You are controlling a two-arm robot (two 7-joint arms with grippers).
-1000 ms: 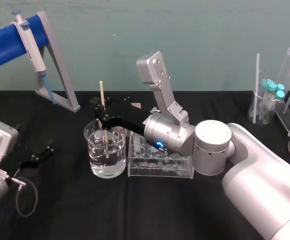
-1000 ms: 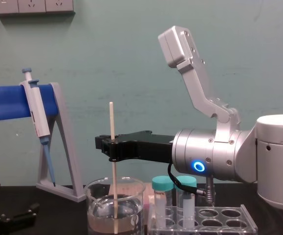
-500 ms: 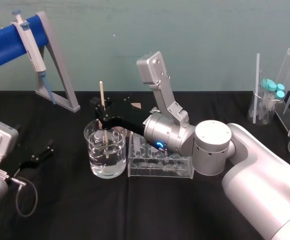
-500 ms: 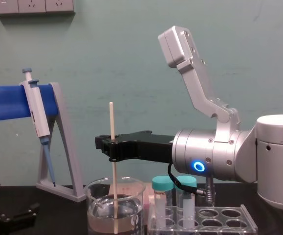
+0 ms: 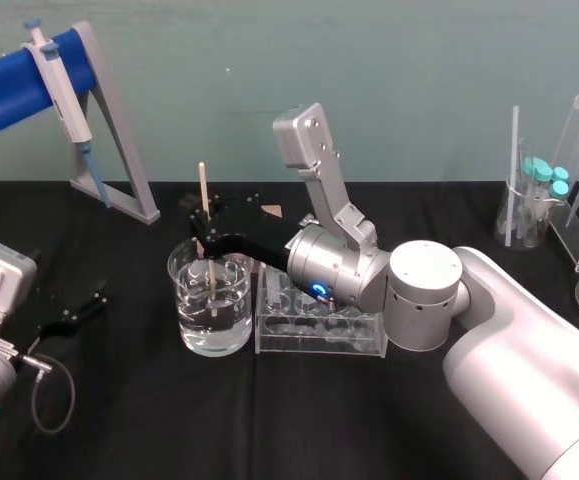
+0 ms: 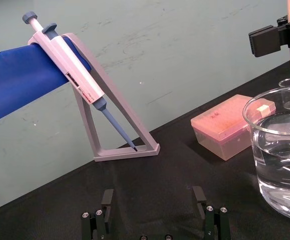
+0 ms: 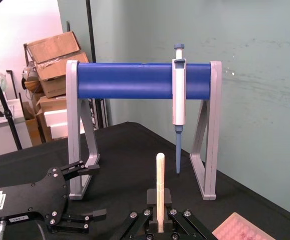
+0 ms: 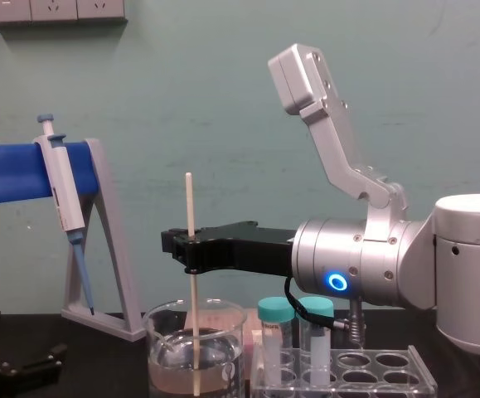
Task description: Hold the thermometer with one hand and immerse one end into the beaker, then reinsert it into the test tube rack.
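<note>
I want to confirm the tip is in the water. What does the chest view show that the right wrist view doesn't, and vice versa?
Chest, not right wrist: the beaker with the lower end of the thermometer under water, and the test tube rack beside it. Right wrist, not chest: cardboard boxes behind the stand. Both: the right gripper shut on the thermometer, the pipette on the stand. The left gripper hangs open at the left.
</note>
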